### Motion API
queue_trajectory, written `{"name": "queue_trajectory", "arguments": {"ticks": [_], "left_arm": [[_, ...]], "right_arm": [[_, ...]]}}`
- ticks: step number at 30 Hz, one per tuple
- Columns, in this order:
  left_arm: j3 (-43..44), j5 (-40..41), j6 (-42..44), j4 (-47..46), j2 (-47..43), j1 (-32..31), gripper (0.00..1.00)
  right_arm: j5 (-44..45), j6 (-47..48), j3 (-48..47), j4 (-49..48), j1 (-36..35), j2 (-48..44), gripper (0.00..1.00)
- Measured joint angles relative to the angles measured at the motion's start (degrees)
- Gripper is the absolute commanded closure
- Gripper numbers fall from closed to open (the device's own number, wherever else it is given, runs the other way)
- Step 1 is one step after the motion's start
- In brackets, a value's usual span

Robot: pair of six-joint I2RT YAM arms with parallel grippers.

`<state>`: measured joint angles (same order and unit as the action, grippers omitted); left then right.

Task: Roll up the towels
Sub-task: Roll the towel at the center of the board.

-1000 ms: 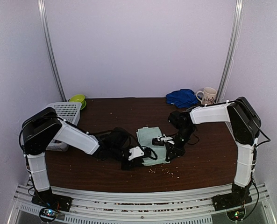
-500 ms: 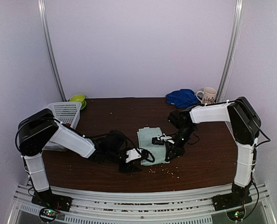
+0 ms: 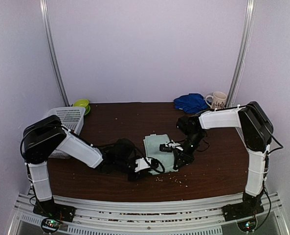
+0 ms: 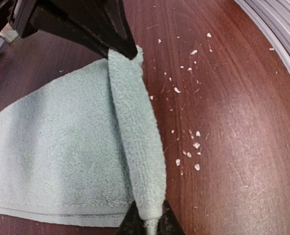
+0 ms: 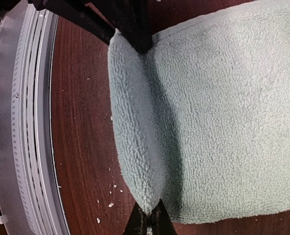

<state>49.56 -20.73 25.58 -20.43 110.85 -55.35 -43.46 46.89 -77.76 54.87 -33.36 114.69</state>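
Note:
The small mint-green towel [image 3: 155,147] lies flat in the middle of the table, its near edge turned up into a narrow roll [image 4: 135,142] that also shows in the right wrist view [image 5: 135,142]. My left gripper [image 3: 150,164] is shut on the left end of that roll [image 4: 149,215]. My right gripper [image 3: 175,161] is shut on the right end [image 5: 148,208]. Each wrist view shows the other gripper's black fingers at the roll's far end. The large royal blue towel [image 3: 189,102] lies crumpled at the back right.
A white patterned mug [image 3: 218,100] stands beside the blue towel. A white perforated basket [image 3: 69,117] and a green bowl [image 3: 81,104] sit at the back left. White crumbs [image 3: 171,179] lie near the table's front edge. A metal rail [image 5: 22,122] runs along the front.
My left gripper has shifted slightly along the towel's near edge. The right arm has barely moved, and the towel's near edge stays pinched in both grippers.

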Motion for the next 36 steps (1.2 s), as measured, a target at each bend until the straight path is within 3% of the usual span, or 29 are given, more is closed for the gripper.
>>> {"name": "queue_trajectory", "arguments": {"ticks": [13,21,36], "left_arm": [[1.6,-4.3,-4.5,2.5,0.4,0.0,1.0],[2.7,-6.7,-10.0,5.2,0.4,0.0,1.0],[5.7,-7.4,-18.0,9.4,1.6,0.8,1.0]], "right_arm": [[-0.7,1.2,-0.7,3.9,0.0,0.0,1.0],[-0.1,-3.1,-1.2,2.8,0.0,0.1,1.0],[1.5,-9.7,-1.8,-0.1,0.9,3.2,0.85]]}}
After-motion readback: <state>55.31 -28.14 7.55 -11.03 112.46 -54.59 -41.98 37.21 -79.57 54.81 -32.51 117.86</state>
